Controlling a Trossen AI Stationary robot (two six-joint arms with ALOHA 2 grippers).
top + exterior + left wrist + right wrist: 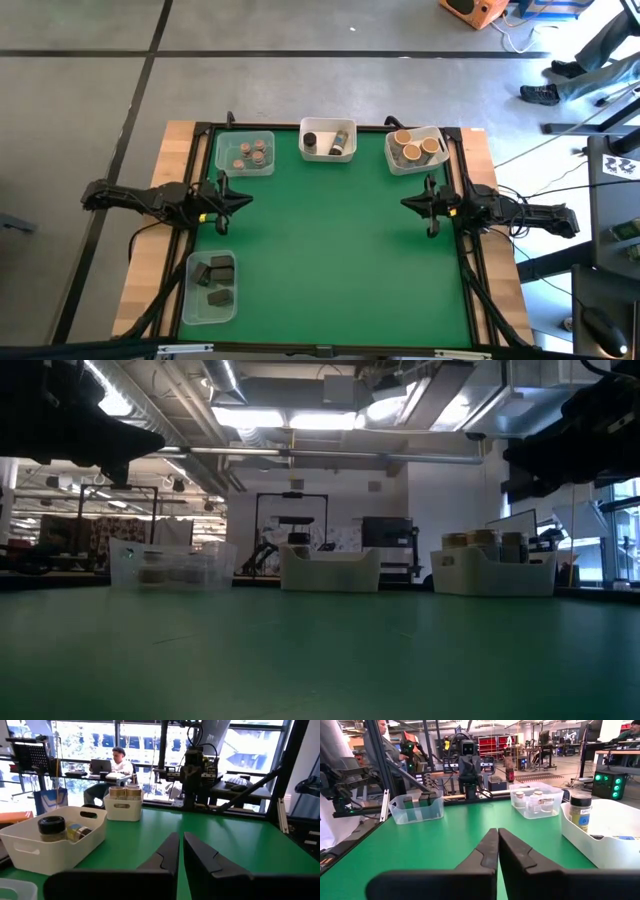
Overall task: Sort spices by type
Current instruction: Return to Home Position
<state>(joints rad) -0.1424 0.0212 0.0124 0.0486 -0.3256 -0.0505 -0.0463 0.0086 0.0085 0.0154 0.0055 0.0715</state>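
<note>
The spices sit sorted in four tubs on the green table [330, 260]. Jars with brown lids [253, 152] fill a clear tub at the far left. Dark-lidded jars [330, 139] lie in the white tub at the far middle. Tan-lidded jars [415, 148] stand in the white tub at the far right. Dark blocky ones [216, 275] rest in a clear tub at the near left. My left gripper [245, 197] is shut and empty at the left edge, pointing level across the table. My right gripper [408, 203] is shut and empty at the right edge, facing it.
The middle of the green table between the two grippers lies bare. A black frame [470, 270] runs around the table. A person [117, 762] sits at a desk beyond the right side, and another person [375, 740] stands beyond the left side.
</note>
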